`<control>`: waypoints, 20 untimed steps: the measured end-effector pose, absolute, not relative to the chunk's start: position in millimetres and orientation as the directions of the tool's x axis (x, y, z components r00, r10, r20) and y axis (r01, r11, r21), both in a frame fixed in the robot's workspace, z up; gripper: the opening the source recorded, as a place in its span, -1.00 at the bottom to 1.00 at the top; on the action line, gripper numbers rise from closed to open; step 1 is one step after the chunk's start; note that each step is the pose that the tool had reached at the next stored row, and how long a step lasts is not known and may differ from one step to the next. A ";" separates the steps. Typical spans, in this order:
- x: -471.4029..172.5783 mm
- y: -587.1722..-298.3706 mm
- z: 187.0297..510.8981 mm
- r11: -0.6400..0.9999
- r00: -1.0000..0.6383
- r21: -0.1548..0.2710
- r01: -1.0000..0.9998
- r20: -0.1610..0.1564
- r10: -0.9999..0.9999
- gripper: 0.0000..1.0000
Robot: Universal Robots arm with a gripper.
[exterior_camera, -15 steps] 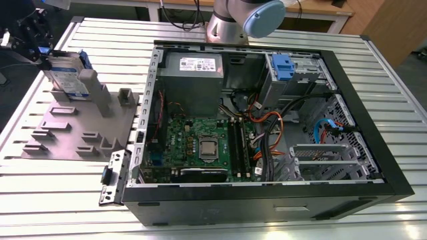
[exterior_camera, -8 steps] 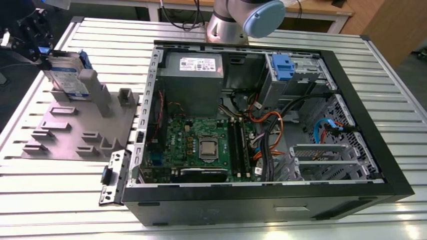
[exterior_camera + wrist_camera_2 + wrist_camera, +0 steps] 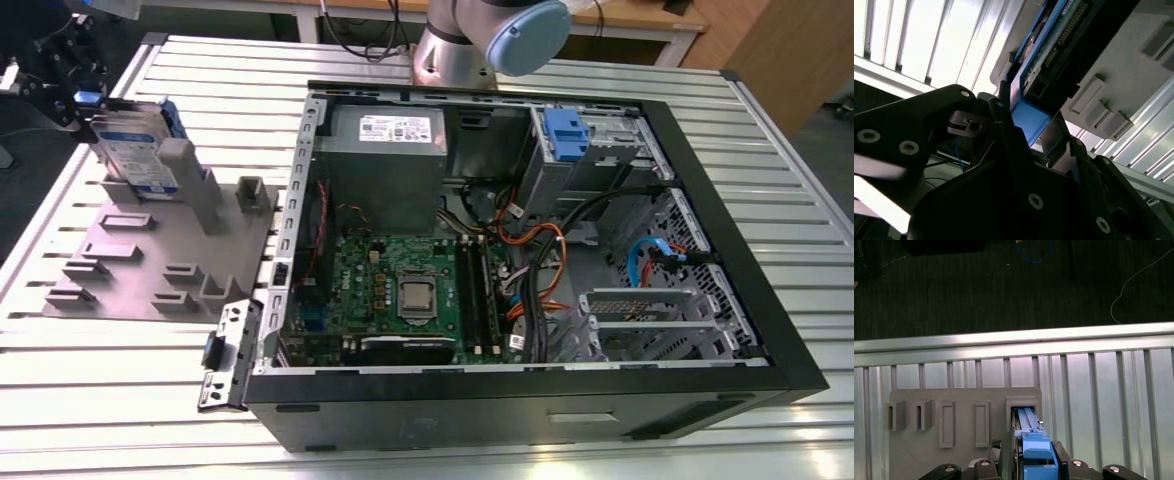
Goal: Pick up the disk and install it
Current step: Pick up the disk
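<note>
First wrist view has my end effector (image 3: 1035,456) part open at the disk (image 3: 1026,421), fingers straddling its blue rail. Just beyond them the disk sits in the grey holder (image 3: 954,396): I judge it not yet grasped, not lifted, not installed. Exterior view adds the open computer case (image 3: 534,230), well away.

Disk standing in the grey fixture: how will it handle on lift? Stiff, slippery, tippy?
Likely rigid: the disk is a flat metal-cased slab. Its smooth blue rails may slip in a grip. Upright on edge in the grey fixture, it would probably tip if unsupported.
</note>
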State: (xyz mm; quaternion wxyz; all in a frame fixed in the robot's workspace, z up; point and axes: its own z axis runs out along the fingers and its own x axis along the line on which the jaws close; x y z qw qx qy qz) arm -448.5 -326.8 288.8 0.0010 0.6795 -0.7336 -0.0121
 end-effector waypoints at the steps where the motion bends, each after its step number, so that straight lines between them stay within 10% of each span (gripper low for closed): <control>1: -448.5 -326.8 288.8 0.076 -0.077 0.019 -0.997 -0.015 -0.997 0.00; 20: -448.5 -326.8 288.6 0.076 -0.077 0.019 -0.997 -0.015 -0.997 -0.27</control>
